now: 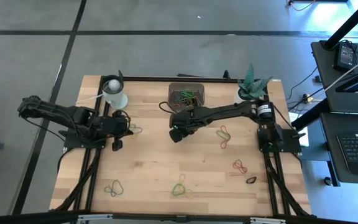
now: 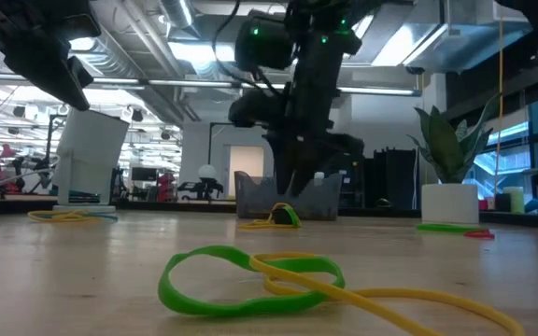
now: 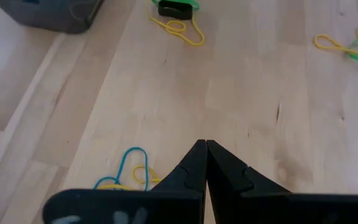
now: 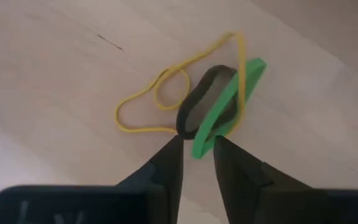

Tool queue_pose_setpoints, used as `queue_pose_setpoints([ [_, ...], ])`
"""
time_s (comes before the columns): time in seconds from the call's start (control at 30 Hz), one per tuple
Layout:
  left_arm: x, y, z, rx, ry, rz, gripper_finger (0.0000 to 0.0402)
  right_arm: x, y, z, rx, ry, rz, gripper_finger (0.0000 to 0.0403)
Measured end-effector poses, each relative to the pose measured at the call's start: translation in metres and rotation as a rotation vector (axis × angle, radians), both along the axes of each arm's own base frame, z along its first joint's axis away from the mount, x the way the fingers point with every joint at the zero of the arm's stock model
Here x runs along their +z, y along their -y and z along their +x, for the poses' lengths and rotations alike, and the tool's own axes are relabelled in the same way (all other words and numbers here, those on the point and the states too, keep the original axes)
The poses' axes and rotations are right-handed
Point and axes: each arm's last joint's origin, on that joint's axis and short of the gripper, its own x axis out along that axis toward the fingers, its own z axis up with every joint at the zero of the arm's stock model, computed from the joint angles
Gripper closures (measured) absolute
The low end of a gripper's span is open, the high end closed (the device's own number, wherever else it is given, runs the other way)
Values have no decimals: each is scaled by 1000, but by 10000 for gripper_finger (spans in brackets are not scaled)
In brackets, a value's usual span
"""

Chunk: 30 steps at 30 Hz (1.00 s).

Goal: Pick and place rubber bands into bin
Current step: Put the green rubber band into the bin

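A cluster of rubber bands (image 4: pixel 210 106), one yellow, one black and one green, lies flat on the wooden table just in front of the bin (image 1: pixel 187 94). My right gripper (image 4: pixel 197 146) points down over the cluster, open by a narrow gap. The green band's near end (image 4: pixel 201 148) shows between its tips. In the low view the right gripper (image 2: pixel 292 191) stands a little above the cluster. The dark translucent bin holds several bands. My left gripper (image 3: pixel 205 146) is shut and empty at the table's left, above blue and yellow bands (image 3: pixel 129 171).
A white cup (image 1: pixel 114 93) and a potted plant (image 1: pixel 250 90) flank the bin at the far edge. Loose bands lie right of centre (image 1: pixel 224 134), at the right (image 1: pixel 240 166) (image 1: pixel 252 180), and near the front edge (image 1: pixel 179 188) (image 1: pixel 113 188).
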Motion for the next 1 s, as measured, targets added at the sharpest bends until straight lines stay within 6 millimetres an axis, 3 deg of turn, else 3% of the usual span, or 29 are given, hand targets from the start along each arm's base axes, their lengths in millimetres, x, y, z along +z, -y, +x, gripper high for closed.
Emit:
queue_pose_setpoints([
  [0.3, 0, 0, 0, -16, -3, -6, 398, -25, 0, 4, -25, -58, 7, 285],
  [0.57, 0, 1, 0, -27, -4, -18, 398, -31, 0, 8, -21, -37, 13, 286],
  [0.7, 0, 1, 0, -34, -6, -25, 398, -31, -3, 8, -17, -38, 15, 310],
  [0.9, 0, 1, 0, -34, -6, -26, 398, -30, -6, 8, -2, -43, 33, 391],
  [1.0, 0, 1, 0, -34, -6, -26, 398, -25, -9, 11, 14, -31, 36, 390],
])
